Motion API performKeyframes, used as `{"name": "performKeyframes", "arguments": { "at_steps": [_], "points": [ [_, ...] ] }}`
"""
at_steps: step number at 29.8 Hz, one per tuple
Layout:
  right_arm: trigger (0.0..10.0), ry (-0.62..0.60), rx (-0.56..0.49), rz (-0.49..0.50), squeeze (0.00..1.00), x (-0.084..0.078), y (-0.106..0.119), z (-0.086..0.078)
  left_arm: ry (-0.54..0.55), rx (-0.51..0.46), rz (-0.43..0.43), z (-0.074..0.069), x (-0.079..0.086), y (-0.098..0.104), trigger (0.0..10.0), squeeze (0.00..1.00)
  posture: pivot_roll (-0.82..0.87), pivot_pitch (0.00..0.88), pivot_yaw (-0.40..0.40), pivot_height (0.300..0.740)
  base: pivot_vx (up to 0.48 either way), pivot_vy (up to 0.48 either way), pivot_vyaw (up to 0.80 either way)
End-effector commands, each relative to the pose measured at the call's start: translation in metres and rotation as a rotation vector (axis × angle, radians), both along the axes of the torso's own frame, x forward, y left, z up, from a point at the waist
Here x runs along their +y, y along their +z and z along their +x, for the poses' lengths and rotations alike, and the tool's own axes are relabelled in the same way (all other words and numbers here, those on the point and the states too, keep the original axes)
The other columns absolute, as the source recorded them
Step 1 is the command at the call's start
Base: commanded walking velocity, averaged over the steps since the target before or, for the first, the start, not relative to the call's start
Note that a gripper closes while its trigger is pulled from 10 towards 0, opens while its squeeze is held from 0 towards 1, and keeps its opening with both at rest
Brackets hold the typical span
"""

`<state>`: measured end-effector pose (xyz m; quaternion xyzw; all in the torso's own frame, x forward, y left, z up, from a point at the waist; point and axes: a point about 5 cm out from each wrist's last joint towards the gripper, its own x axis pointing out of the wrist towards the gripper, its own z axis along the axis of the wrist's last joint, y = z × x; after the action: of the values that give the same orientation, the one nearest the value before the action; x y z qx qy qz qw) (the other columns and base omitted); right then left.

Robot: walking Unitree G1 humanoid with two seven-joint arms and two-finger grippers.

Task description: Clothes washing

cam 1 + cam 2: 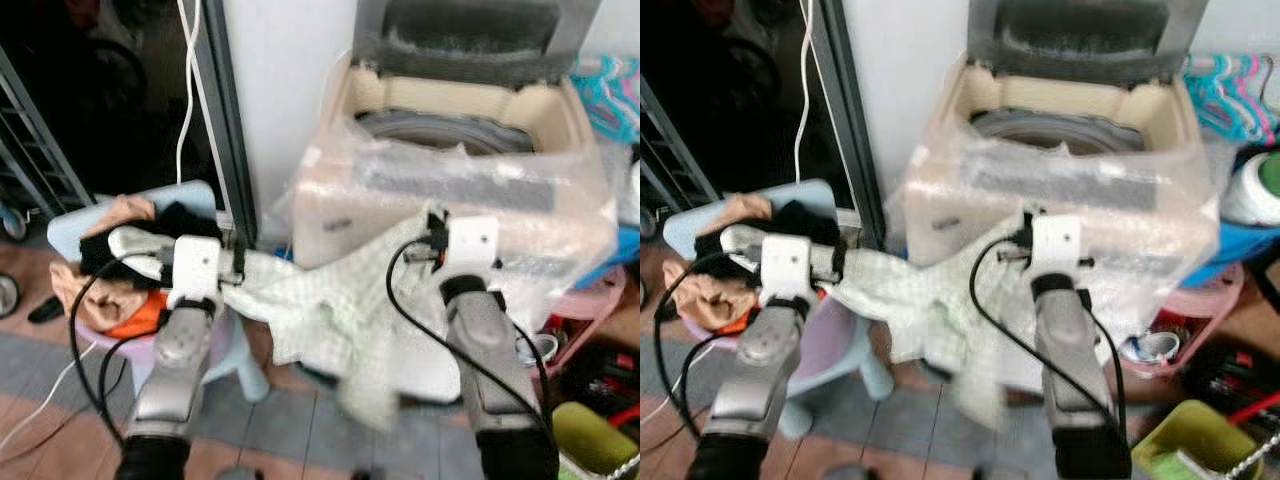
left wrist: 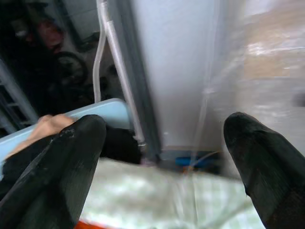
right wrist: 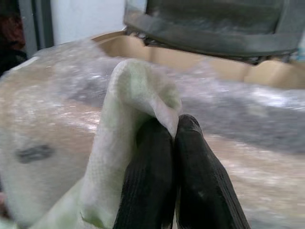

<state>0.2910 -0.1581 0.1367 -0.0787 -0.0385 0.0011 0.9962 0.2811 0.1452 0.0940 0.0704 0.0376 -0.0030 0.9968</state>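
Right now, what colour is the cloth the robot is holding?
The cloth is pale green with a faint check, clearest in the left eye view.

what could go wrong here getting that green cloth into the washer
The right gripper pinches only a small fold of the pale green cloth, so the cloth might slip free as it is lifted.

Most of the cloth hangs low in front of the washing machine, whose front is wrapped in loose plastic; the cloth could drag or catch on it.

The left gripper is open over the cloth's other end and gives no support.
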Motion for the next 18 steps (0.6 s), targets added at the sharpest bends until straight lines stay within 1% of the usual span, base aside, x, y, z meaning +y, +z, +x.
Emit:
{"name": "performKeyframes", "arguments": {
  "at_steps": [1, 4, 8, 9, 10, 11, 12, 15, 18],
  "points": [
    [10.0, 0.003, -0.042, -0.003, 0.00, 0.002, 0.010, 0.005, 0.003, -0.012, 0.003, 0.000, 0.004, 0.002, 10.0, 0.00, -0.06, 0.000, 0.034, 0.740, 0.000, 0.000, 0.00],
    [10.0, 0.016, -0.070, -0.037, 0.00, 0.000, 0.016, 0.009, -0.001, -0.022, -0.005, 0.001, 0.004, 0.004, 10.0, 0.00, -0.06, 0.000, 0.034, 0.740, 0.000, 0.000, 0.00],
    [10.0, 0.065, -0.106, -0.074, 0.00, -0.001, 0.028, 0.018, 0.000, -0.026, -0.011, 0.001, 0.005, 0.005, 10.0, 0.00, -0.06, 0.000, 0.034, 0.740, 0.000, 0.000, 0.00],
    [10.0, 0.095, -0.127, -0.097, 0.00, 0.000, 0.034, 0.022, 0.004, -0.023, -0.010, 0.001, 0.006, 0.005, 10.0, 0.00, -0.06, 0.000, 0.034, 0.740, 0.000, 0.000, 0.00],
    [10.0, 0.139, -0.150, -0.117, 0.00, 0.004, 0.041, 0.025, 0.015, -0.019, -0.025, 0.001, 0.009, 0.004, 10.0, 0.00, -0.06, 0.000, 0.034, 0.740, 0.266, 0.000, 0.00],
    [10.0, 0.139, -0.150, -0.117, 0.00, 0.004, 0.041, 0.025, 0.015, -0.019, -0.025, 0.001, 0.009, 0.004, 10.0, 0.00, -0.06, 0.000, 0.034, 0.740, 0.266, 0.000, 0.00],
    [10.0, 0.168, -0.170, -0.131, 0.00, 0.007, 0.047, 0.027, 0.025, -0.013, -0.041, 0.001, 0.010, 0.003, 10.0, 0.00, -0.06, 0.000, 0.034, 0.740, 0.274, 0.000, 0.00],
    [10.0, 0.201, -0.201, -0.153, 0.00, 0.010, 0.055, 0.031, 0.027, -0.013, -0.038, 0.001, 0.010, 0.004, 10.0, 0.00, -0.06, 0.000, 0.036, 0.740, 0.271, 0.000, 0.00],
    [10.0, 0.250, -0.264, -0.170, 0.00, 0.015, 0.076, 0.040, 0.024, -0.015, -0.039, 0.001, 0.010, 0.004, 10.0, 0.00, -0.06, 0.000, 0.037, 0.740, 0.270, 0.000, 0.00]
  ]
}}
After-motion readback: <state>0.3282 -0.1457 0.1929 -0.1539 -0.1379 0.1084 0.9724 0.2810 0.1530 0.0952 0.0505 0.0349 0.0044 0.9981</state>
